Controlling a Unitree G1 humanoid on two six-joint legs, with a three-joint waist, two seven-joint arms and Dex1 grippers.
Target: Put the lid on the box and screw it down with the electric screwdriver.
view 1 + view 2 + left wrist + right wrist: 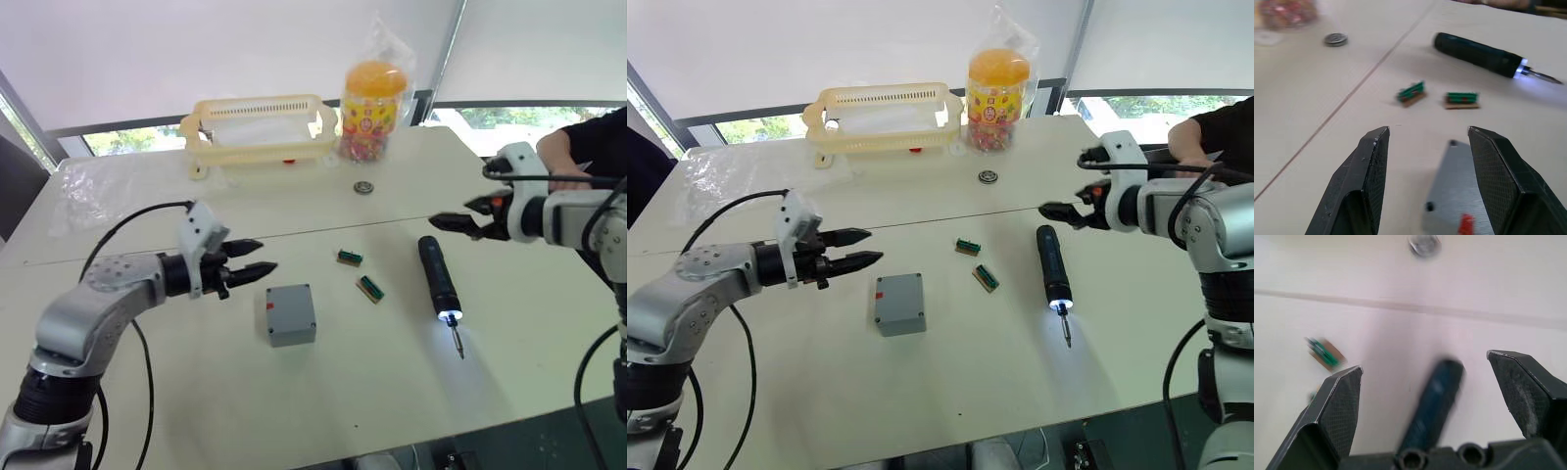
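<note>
The grey box (291,314) stands on the table with a red mark on its left side. Its top is a flat grey plate with small corner holes, the lid (1459,186), lying on it. My left gripper (266,255) hovers open just left of and behind the box, fingers pointing right. The black electric screwdriver (438,277) lies on the table to the right, its tip light on and its bit pointing toward the front edge. My right gripper (451,211) hangs open above the screwdriver's rear end (1432,401), holding nothing.
Two small green-brown blocks (350,258) (369,288) lie between box and screwdriver. A small metal ring (364,187) sits further back. A yellow basket (260,127) and a bagged candy jar (372,108) stand at the back. A person's hand (558,147) rests at the right.
</note>
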